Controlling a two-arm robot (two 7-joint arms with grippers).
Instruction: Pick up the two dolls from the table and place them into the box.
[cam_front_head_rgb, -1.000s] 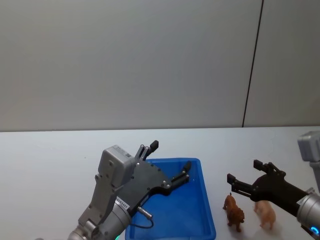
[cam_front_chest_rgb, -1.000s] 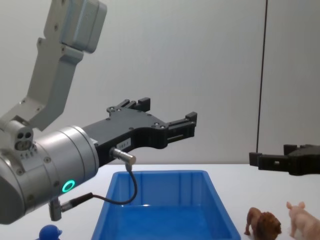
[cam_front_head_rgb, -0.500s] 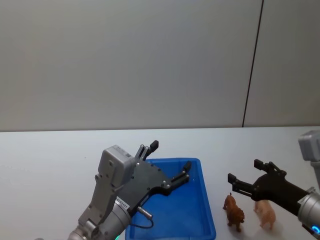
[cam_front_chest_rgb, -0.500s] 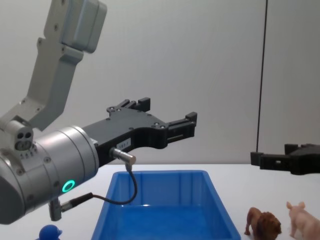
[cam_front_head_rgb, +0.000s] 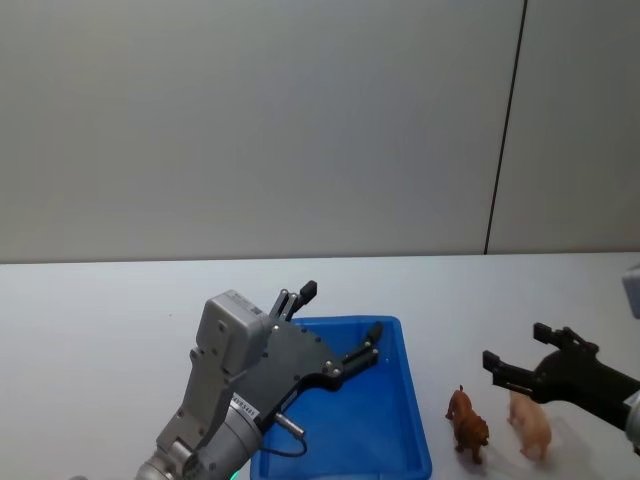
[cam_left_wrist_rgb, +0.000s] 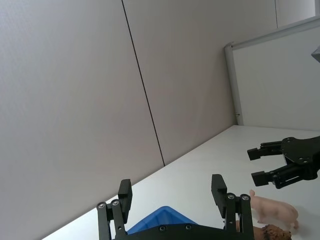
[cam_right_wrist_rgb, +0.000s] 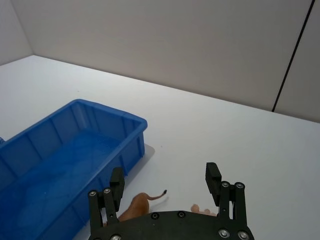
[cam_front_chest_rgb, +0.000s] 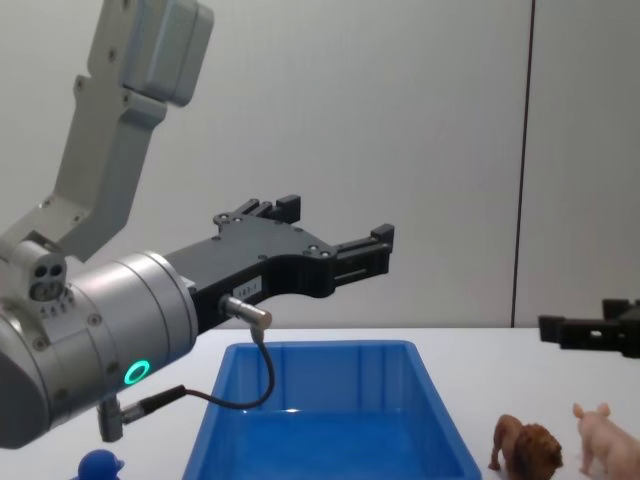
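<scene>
The blue box (cam_front_head_rgb: 398, 340) sits on the white table (cam_front_head_rgb: 100, 320), and nothing shows inside it. To its right stand the two dolls, a brown lion (cam_front_head_rgb: 467, 425) and beside it a pale pink pig (cam_front_head_rgb: 529, 425). My left gripper (cam_front_head_rgb: 341, 308) hangs open above the box, nothing between its fingers. Open too, my right gripper (cam_front_head_rgb: 517, 346) hovers over the pig, apart from both dolls. The chest view shows the lion (cam_front_chest_rgb: 525, 447) and pig (cam_front_chest_rgb: 608, 440) below the right gripper (cam_front_chest_rgb: 582, 318). From the right wrist, the box (cam_right_wrist_rgb: 131, 123) and the lion's back (cam_right_wrist_rgb: 137, 205) are visible.
A small blue rounded object (cam_front_chest_rgb: 98, 465) sits on the table left of the box. Behind the table rises a grey wall with a dark vertical seam (cam_front_head_rgb: 505, 130). Bare tabletop extends behind and to the right of the dolls.
My right gripper has shifted to the right, from above the lion to above the pig, still open. The left arm and both dolls have not moved.
</scene>
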